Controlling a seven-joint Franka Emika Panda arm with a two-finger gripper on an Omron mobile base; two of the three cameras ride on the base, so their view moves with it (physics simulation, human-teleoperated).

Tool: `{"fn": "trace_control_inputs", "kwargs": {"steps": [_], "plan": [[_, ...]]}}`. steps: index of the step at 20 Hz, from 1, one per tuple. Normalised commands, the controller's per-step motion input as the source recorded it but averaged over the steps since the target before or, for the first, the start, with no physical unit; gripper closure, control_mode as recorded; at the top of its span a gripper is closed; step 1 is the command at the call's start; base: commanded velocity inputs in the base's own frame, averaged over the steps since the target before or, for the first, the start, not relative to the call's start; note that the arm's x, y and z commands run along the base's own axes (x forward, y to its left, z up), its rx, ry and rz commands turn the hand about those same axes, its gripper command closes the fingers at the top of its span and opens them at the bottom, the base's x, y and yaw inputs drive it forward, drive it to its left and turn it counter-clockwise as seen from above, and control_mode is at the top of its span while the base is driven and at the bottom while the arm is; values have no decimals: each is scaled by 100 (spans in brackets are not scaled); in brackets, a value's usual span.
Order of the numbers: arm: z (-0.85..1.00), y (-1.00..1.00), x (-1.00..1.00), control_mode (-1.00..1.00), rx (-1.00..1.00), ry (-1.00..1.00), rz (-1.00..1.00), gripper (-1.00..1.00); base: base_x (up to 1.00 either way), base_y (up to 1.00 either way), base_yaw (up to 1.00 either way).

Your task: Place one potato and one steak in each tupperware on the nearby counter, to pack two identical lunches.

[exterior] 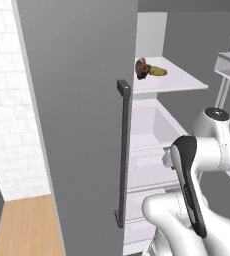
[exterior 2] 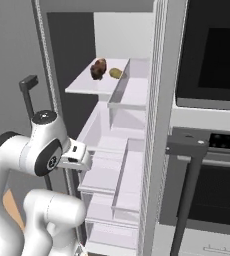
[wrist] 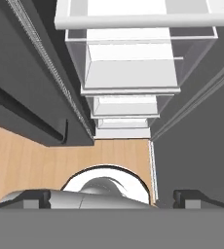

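I have the fridge open ahead. A steak (exterior: 141, 68) and a potato (exterior: 158, 71) lie close together on its upper shelf (exterior: 179, 80), steak to the left, both well above the arm. The grey door (exterior: 77, 125) with its dark handle (exterior: 122, 150) stands left of the shelf, partly blocking the left base view. Right of the fridge is a dark oven (exterior 2: 212, 50). The gripper (wrist: 111, 197) points down at drawers (wrist: 128, 73) and wood floor (wrist: 36, 155), jaws spread wide, holding nothing.
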Motion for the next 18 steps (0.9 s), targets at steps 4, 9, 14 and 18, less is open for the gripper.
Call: {"fn": "trace_control_inputs", "kwargs": {"steps": [4, 9, 14, 18], "plan": [[0, 0, 0, 100, 0, 0, 0, -100, 51, -9, -3], [0, 0, 0, 100, 0, 0, 0, -100, 31, -34, -1], [0, 0, 0, 100, 0, 0, 0, -100, 18, -26, 0], [0, 0, 0, 100, 0, 0, 0, -100, 0, 0, 0]]}}
